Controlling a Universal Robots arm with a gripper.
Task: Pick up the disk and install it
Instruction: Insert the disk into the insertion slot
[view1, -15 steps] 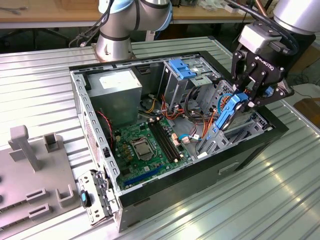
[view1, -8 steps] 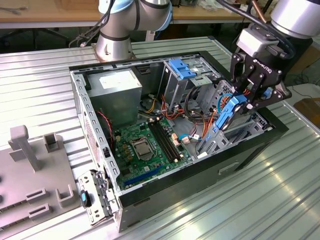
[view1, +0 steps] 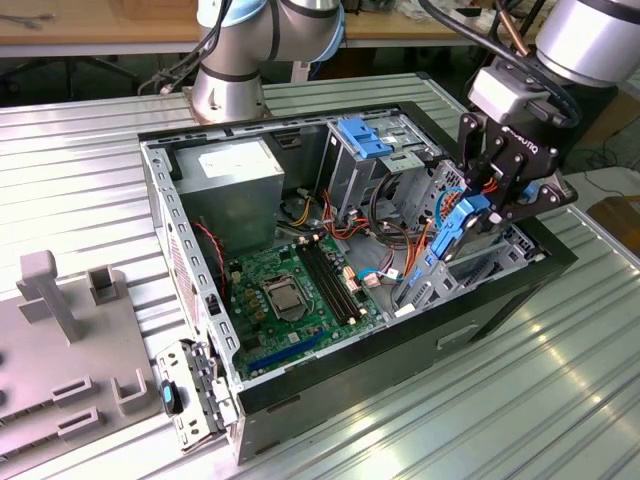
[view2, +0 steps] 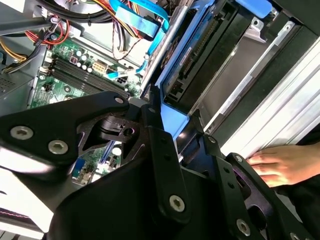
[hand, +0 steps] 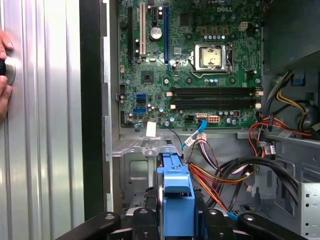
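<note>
1. The disk (hand: 177, 200) has smooth blue plastic rails with a slight sheen.
2. The gripper (view1: 495, 210) is matt black metal with bright screw heads.
3. The table (view1: 520, 400) is ribbed bare metal, shiny, with streaks of reflected light.
4. The computer case (view1: 182, 240) has dull grey sheet-metal walls, perforated in places, and its outer shell is matt black.
5. The motherboard (view1: 285, 290) is a glossy green board.
6. The power-supply box (view1: 240, 190) is dull grey metal with a white paper sticker.
7. The cables (hand: 225, 175) have smooth coloured plastic sheathing.
8. The fixture (view1: 60, 300), at the table's edge on the exterior view's left, looks like matt grey plastic.
</note>
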